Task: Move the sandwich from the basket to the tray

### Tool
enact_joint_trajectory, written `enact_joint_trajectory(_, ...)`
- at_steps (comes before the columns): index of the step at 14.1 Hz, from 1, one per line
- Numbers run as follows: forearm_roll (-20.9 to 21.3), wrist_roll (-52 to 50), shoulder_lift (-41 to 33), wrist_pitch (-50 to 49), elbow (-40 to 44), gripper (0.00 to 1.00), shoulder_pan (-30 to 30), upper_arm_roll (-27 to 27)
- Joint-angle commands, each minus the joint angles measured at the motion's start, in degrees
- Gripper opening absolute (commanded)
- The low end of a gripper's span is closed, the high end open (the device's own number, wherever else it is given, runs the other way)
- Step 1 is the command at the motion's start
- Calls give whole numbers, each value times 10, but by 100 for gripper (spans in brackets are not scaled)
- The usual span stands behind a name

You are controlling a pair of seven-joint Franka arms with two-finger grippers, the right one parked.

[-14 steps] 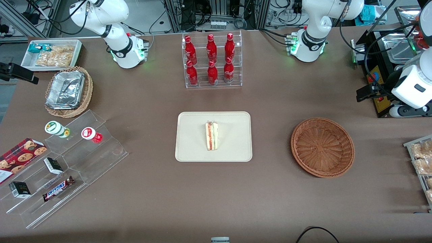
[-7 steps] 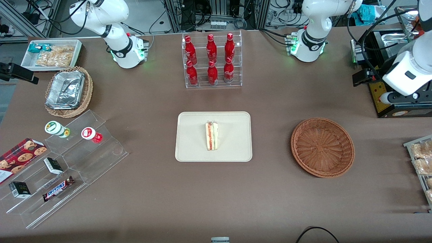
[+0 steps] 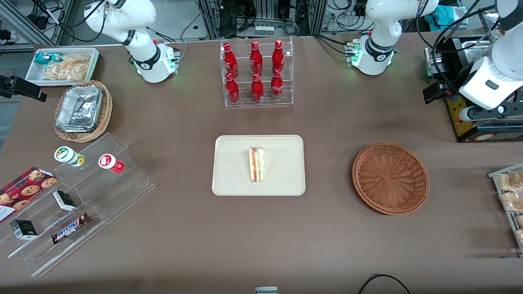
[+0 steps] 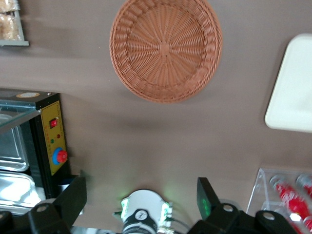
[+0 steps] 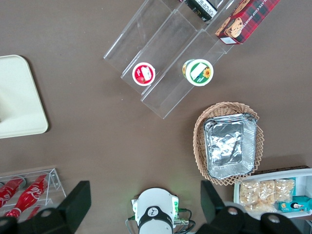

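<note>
Toward the parked arm's end of the table, you see a tan oval wicker basket (image 3: pixel 107 110) holding foil containers (image 3: pixel 79 108), with a clear tiered stand (image 3: pixel 122 192) of small snacks at its six o'clock, nearer the front camera. At mid-table the cream tray (image 3: pixel 233 171) lies flat, and the sandwich (image 3: pixel 256 164) rests on it just off centre, standing on edge with its red and green filling stripes facing up and its narrow tip pointing to twelve o'clock. At the tray's twelve o'clock stands a clear rack of red bottles (image 3: pixel 257 71). At the tray's three o'clock in the front view, well apart from it, sits the round reddish-brown basket (image 3: pixel 390 177) with nothing in it. At roughly one o'clock from that basket, your gripper (image 4: pixel 140 199) hangs high over the working arm's end of the table, above the black toaster oven with the yellow panel (image 4: pixel 52 141); its two fingers (image 4: pixel 73 197) are spread wide, nothing between them.
</note>
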Motion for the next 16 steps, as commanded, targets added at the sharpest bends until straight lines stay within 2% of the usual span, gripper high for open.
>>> enact_joint_trajectory(1, -5, -27, -19, 13, -18, 100, 7, -6)
enact_joint_trajectory(5, -44, -29, -18, 12, -16, 100, 10, 1)
enact_joint_trajectory(11, -40, -33, 11, 9, 29, 100, 9, -2)
enact_joint_trajectory(16, -39, -33, 14, 10, 29, 100, 7, -3)
